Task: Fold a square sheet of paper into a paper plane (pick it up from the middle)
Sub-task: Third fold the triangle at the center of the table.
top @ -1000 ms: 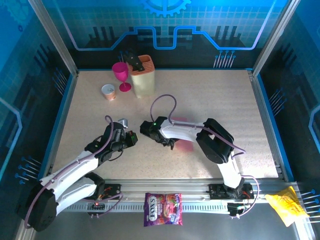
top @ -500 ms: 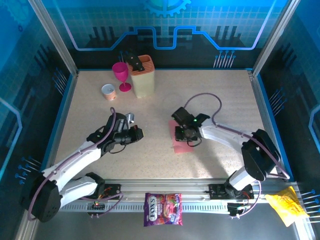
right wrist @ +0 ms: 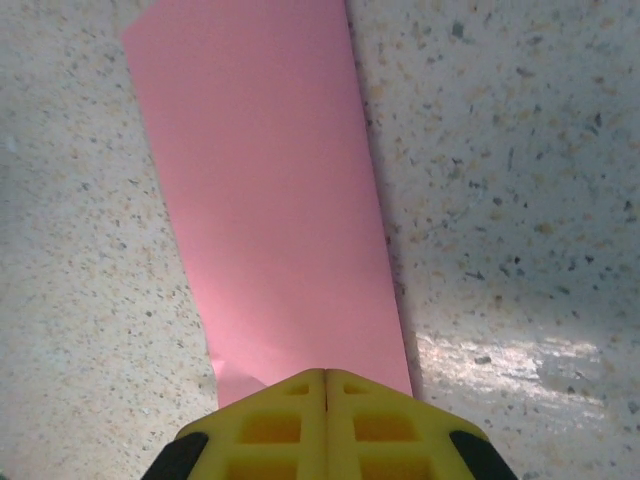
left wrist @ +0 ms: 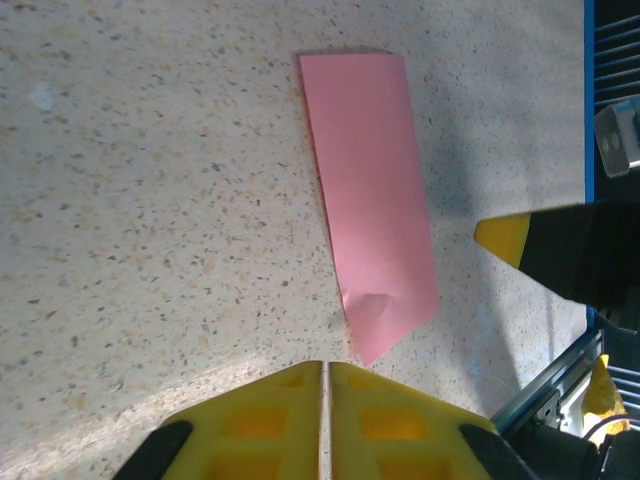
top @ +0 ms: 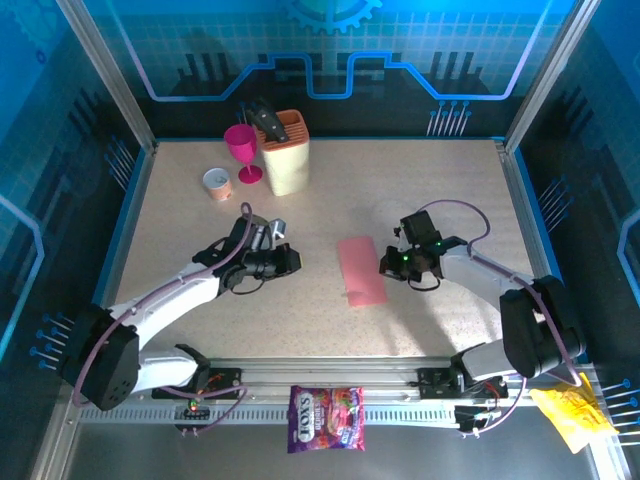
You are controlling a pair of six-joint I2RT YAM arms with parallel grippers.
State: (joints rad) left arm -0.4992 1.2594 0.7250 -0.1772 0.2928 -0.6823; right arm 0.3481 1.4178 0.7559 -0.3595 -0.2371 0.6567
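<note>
The square sheet of paper [top: 360,270] lies flat mid-table, folded into a narrow pink rectangle rather than a paper plane shape. In the left wrist view the sheet of paper [left wrist: 370,190] has one small curled corner nearest my fingers. My left gripper [top: 292,260] is shut just left of the paper, its tips [left wrist: 325,366] short of that corner and holding nothing. My right gripper [top: 386,266] is shut at the paper's right edge. In the right wrist view its tips [right wrist: 325,374] sit over the near edge of the paper [right wrist: 270,190]. Whether they pinch it I cannot tell.
A beige knife block [top: 285,152], a magenta goblet [top: 242,150] and a small cup [top: 217,183] stand at the back left. A purple candy bag [top: 326,418] and a yellow wrapper [top: 570,415] lie beyond the front rail [top: 400,370].
My right gripper has swung rightward off the top of the paper to its right edge and shut. My left gripper has moved right, closer to the paper.
</note>
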